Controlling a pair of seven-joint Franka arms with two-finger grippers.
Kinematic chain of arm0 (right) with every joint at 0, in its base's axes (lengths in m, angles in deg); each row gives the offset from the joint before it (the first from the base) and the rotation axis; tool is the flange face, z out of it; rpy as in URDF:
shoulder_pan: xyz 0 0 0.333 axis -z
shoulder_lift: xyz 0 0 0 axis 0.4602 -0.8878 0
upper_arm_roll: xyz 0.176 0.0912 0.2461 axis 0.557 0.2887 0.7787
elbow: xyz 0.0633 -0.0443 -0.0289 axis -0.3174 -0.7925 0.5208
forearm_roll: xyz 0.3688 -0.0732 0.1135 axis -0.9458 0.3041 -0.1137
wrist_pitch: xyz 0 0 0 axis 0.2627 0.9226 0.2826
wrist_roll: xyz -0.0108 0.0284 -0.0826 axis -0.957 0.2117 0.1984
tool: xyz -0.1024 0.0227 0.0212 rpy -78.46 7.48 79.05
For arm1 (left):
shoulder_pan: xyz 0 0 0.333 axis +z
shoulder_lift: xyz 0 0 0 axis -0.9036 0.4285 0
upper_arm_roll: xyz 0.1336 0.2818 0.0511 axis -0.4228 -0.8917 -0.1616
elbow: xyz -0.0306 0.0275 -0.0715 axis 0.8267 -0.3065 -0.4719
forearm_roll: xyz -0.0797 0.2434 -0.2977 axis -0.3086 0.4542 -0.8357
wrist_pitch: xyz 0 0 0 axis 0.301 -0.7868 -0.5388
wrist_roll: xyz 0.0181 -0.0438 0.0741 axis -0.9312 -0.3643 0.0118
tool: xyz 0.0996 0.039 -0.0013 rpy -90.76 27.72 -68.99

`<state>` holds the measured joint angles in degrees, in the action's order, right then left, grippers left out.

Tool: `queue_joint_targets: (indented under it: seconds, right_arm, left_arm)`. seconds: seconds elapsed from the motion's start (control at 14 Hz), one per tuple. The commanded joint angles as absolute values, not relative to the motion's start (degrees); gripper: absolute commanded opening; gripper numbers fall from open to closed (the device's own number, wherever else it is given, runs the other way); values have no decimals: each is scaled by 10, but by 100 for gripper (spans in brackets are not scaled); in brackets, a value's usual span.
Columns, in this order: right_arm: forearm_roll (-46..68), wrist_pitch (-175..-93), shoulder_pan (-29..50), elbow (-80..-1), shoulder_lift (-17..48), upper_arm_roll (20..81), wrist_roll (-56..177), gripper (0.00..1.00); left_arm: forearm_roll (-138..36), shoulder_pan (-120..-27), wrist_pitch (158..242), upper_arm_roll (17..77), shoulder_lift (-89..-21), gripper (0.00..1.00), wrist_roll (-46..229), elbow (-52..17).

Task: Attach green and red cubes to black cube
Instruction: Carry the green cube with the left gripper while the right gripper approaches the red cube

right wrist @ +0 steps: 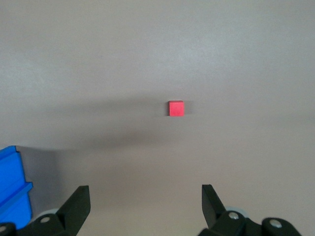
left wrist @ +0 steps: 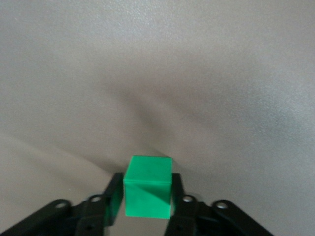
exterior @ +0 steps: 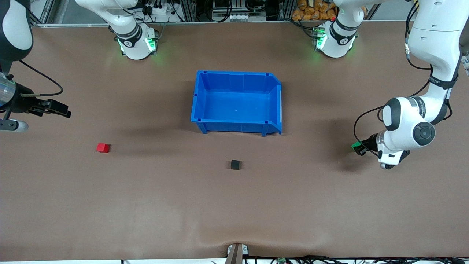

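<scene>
The green cube (left wrist: 147, 187) sits between the black fingers of my left gripper (left wrist: 146, 195), which is closing on it. In the front view this green cube (exterior: 354, 146) and the left gripper (exterior: 358, 148) are low at the table's left-arm end. The red cube (exterior: 103, 147) lies on the table toward the right arm's end. My right gripper (exterior: 63, 110) hangs open and empty above the table near that end, and its wrist view shows the red cube (right wrist: 175, 108) ahead of the right gripper (right wrist: 145, 199). The black cube (exterior: 235, 164) lies alone near the table's middle.
A blue bin (exterior: 205, 91) stands empty in the table's middle, farther from the front camera than the black cube. A corner of the blue bin (right wrist: 12, 191) shows in the right wrist view. Brown tabletop lies between the cubes.
</scene>
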<state>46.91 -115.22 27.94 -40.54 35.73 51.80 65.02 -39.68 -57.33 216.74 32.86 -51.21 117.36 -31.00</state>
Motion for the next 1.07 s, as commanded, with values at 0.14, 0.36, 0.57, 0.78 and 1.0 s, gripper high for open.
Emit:
queue_joint_targets:
  seconds: [0.14,0.36,0.57,0.78,1.0]
  right_arm:
    - [465,-1171,277,-420,347,517,652,100]
    - [465,-1179,277,-420,338,516,652,100]
    - [465,-1186,278,-420,334,516,651,100]
    - [466,-1190,278,-420,328,516,651,100]
    - [466,-1201,279,-420,319,516,650,100]
  left_arm:
    - [-420,-576,2169,330,-509,0,1195,-302]
    - [-426,-578,2165,330,-513,0,1215,-295]
    - [-426,-578,2164,345,-517,0,1256,-280]
    - [-426,-579,2157,368,-517,0,1311,-260]
    - [-426,-580,2126,395,-514,0,1375,-224]
